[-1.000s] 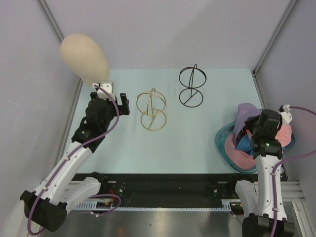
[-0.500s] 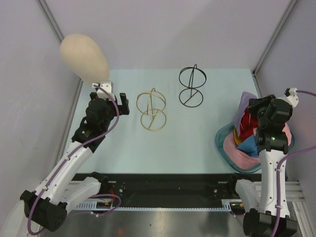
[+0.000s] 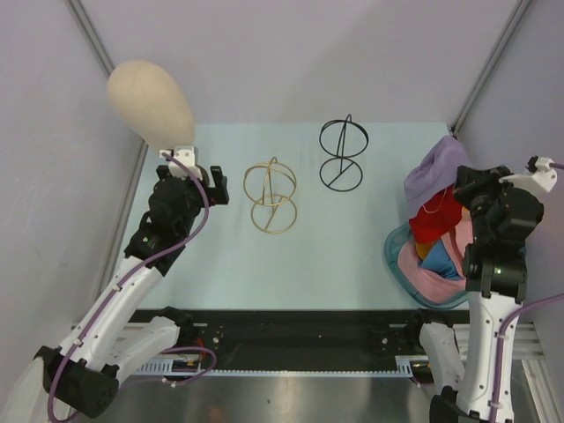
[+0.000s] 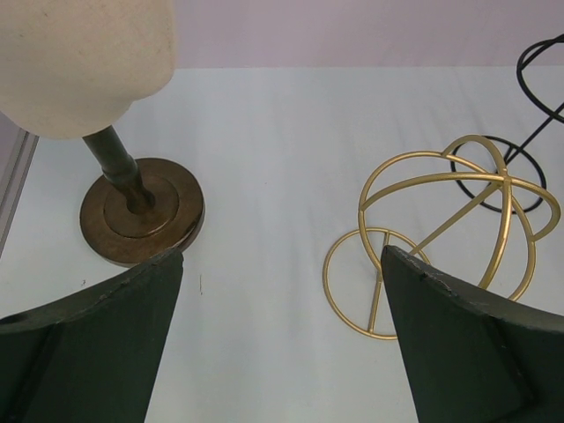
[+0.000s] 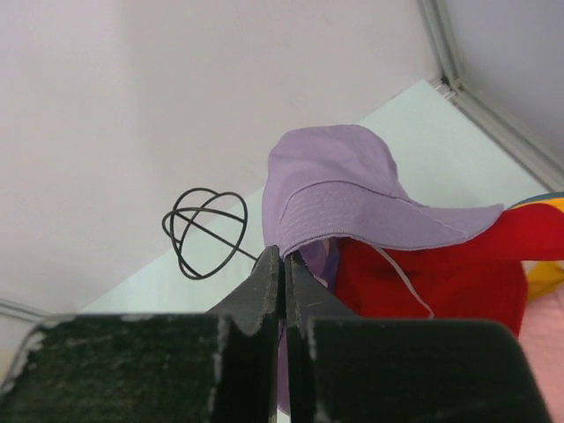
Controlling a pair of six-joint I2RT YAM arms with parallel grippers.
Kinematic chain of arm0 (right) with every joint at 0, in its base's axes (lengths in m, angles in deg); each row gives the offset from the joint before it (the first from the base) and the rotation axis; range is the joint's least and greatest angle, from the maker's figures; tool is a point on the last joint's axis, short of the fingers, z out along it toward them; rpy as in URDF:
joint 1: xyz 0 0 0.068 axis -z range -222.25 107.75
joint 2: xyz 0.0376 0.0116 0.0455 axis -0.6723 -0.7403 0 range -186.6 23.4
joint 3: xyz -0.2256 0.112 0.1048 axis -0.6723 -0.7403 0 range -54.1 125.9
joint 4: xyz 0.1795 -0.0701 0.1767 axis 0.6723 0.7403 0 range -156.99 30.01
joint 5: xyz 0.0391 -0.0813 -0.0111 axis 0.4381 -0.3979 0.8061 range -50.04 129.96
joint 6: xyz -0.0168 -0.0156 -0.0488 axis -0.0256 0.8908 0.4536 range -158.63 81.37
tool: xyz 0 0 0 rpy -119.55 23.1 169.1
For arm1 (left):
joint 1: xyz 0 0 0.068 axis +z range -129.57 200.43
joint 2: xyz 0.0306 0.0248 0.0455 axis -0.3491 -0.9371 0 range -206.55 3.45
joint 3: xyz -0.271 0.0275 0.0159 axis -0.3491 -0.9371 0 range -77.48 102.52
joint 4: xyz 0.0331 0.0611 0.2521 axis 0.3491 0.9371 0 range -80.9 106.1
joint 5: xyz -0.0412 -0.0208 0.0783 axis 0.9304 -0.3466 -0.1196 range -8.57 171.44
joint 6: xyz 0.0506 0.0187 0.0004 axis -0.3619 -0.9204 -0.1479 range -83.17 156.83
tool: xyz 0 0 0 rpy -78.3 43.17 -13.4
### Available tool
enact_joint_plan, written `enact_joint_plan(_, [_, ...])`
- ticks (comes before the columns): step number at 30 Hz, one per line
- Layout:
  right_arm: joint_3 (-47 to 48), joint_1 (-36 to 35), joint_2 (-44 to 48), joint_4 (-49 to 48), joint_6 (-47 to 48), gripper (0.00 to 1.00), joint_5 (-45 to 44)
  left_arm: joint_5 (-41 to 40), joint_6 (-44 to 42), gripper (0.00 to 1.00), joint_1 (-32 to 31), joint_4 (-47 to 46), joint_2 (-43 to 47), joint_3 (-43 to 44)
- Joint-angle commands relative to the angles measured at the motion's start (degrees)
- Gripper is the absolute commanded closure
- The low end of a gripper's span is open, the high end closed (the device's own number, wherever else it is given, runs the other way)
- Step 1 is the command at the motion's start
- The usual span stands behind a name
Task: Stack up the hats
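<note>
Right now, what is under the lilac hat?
A red hat shows directly under the lilac hat; lower, a pink hat and a blue hat lie in the teal tray. The tray's floor is covered.

Beige head (image 3: 148, 101); gold stand (image 3: 272, 199); black stand (image 3: 342, 159); teal tray (image 3: 390, 252); lilac hat (image 3: 436, 166), red hat (image 3: 438, 218), pink hat (image 3: 414, 270).

Gold stand (image 3: 272, 199), black stand (image 3: 342, 158) mid-table

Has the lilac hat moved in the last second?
Yes: the lilac hat, pinched in the right gripper, has lifted away from the tray, toward the far wall.
</note>
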Motion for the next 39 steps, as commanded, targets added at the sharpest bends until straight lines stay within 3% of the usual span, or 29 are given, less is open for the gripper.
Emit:
enact_joint_plan(1, [6.3,0.0,4.7,2.8,5.0,1.0,-4.4,0.8,1.1,0.0,-0.2,-2.1,-0.2,0.1])
enact_joint_plan(11, [13.7,0.0,7.7,13.0,8.1,1.0,-9.0,4.0,3.0,0.0,-0.2,-2.3,-2.7,1.6])
enact_joint_plan(20, [10.7,-0.1,11.1,14.7,6.5,1.0,-8.8,5.2,3.9,0.0,-0.2,-1.9,-2.4,1.6])
enact_joint_plan(24, [12.3,-0.1,8.1,11.4,8.6,1.0,-8.5,4.8,3.8,0.0,-0.2,-1.4,-2.3,1.2])
enact_joint_plan(39, [3.4,-0.1,-1.1,-12.2,7.5,1.0,-3.5,3.4,3.2,0.0,-0.2,0.2,0.0,0.7])
